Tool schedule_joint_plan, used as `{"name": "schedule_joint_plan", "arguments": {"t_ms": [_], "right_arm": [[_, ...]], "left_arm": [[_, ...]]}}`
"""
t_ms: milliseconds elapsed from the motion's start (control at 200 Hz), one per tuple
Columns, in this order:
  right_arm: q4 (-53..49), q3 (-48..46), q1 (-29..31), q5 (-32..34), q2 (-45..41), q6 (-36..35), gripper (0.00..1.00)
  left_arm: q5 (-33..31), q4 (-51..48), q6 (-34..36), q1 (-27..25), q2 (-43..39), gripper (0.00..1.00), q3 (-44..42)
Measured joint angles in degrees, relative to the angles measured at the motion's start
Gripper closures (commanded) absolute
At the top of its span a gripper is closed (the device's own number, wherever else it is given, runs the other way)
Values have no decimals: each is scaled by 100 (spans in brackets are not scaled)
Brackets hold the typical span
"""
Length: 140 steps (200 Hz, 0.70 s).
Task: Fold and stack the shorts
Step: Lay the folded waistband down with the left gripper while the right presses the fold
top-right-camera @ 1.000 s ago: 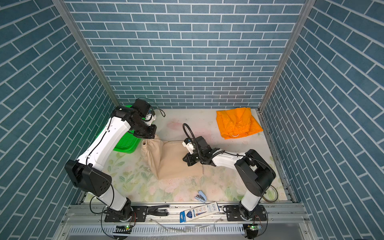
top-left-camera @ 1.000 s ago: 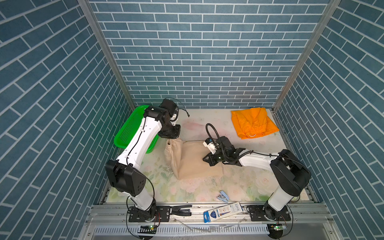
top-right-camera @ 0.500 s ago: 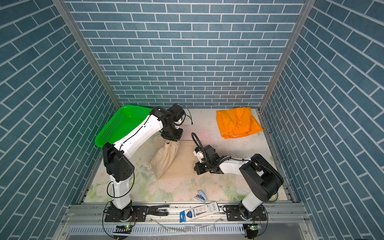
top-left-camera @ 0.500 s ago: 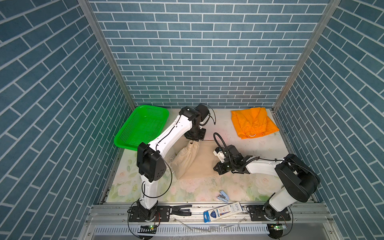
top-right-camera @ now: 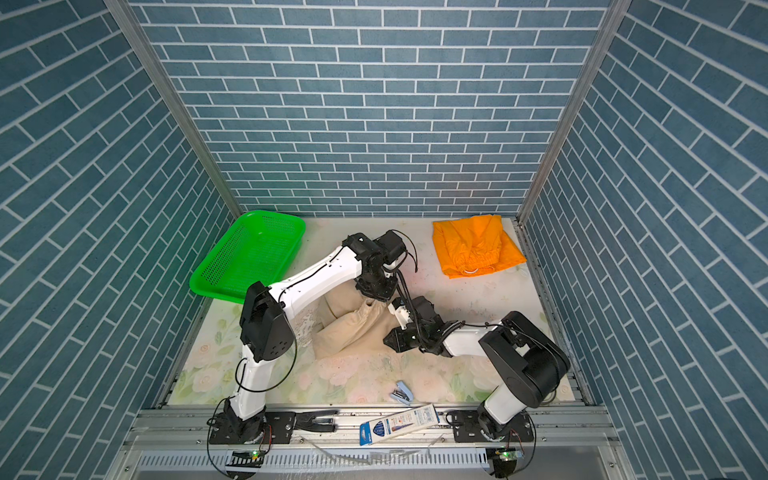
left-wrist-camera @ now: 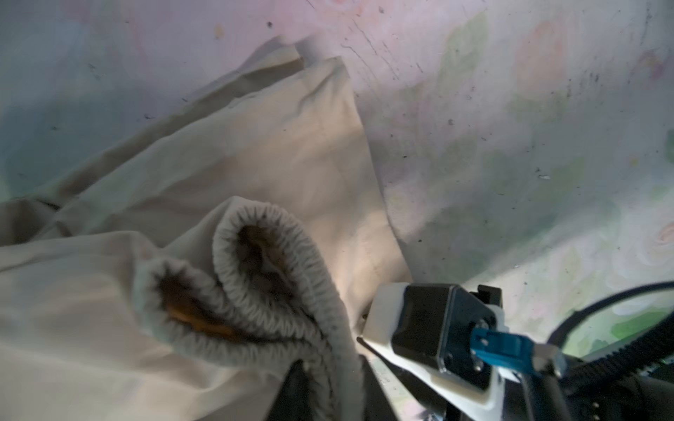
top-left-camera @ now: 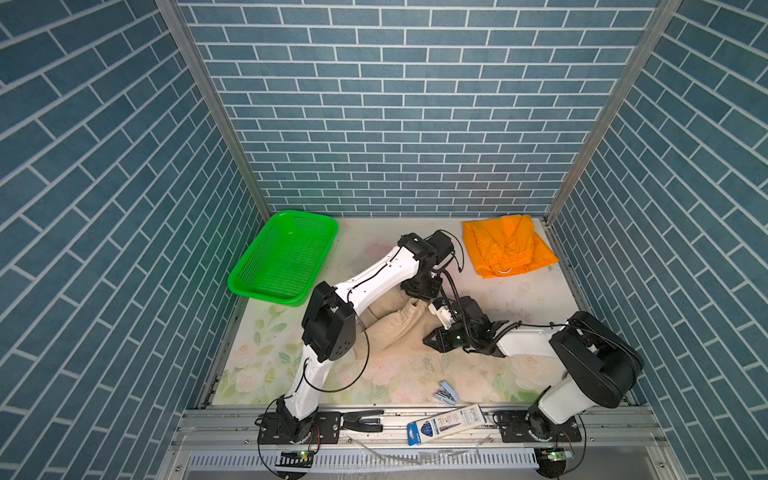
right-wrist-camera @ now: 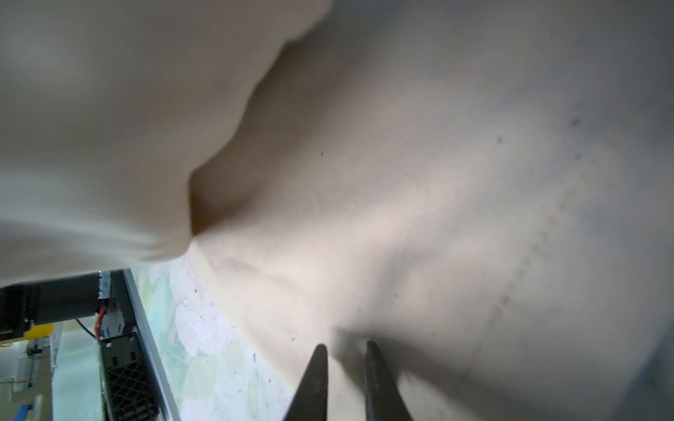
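The beige shorts (top-left-camera: 395, 328) (top-right-camera: 349, 328) lie mid-table, one half folded over the other. Their gathered waistband (left-wrist-camera: 262, 291) curls up under my left gripper (top-left-camera: 420, 300) (left-wrist-camera: 330, 386), whose jaws stand apart with the band running loosely between them. My right gripper (top-left-camera: 429, 340) (right-wrist-camera: 346, 348) lies low at the shorts' right edge. Its fingers are slightly apart over flat beige cloth (right-wrist-camera: 401, 182), pinching nothing. The orange shorts (top-left-camera: 505, 245) (top-right-camera: 473, 245), with a white drawstring, lie folded at the back right, away from both grippers.
A green perforated basket (top-left-camera: 286, 257) (top-right-camera: 249, 253) stands at the back left. A small blue stapler (top-left-camera: 446, 392) lies near the front edge of the floral mat. A blue-and-white box (top-left-camera: 446, 419) rests on the front rail. Brick walls close three sides.
My left gripper swept from the basket side to the right with the waistband, folding the beige shorts over. Both grippers' jaws have parted. My right gripper slid a little toward the front.
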Motion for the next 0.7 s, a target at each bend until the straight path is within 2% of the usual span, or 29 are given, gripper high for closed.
{"name": "schedule_joint_plan", "arguments": {"t_ms": [50,60,75,95,260,390,490,605,700], "right_arm": [[17,-186,-42,2,-208,140,69],[11,-229,-55,0,-264,157,69],[9,-284,-74,7,-323,238,69],[-4,-372,-101,4,-442,245,68],[-601,-778,-315,94,-1556,485,63],[-1644,-638,-387,393,-2588,420,50],[-2468,-127,-409,673,-3047,247,48],[-2728,470,-407,824,-2968,114,47],[-2761,898,-378,892,-2483,-15,60]], "left_arm": [[-15,24,-13,-87,92,32,125],[-28,26,55,-107,109,24,157],[-48,22,9,-129,133,7,203],[-66,15,72,-153,151,1,269],[-439,-76,149,-240,20,0,745],[-817,-105,278,0,-719,0,518],[-977,190,382,538,-1790,0,-529],[-968,844,522,1366,-2835,0,-2076],[-758,1460,645,1856,-3163,0,-3126]]}}
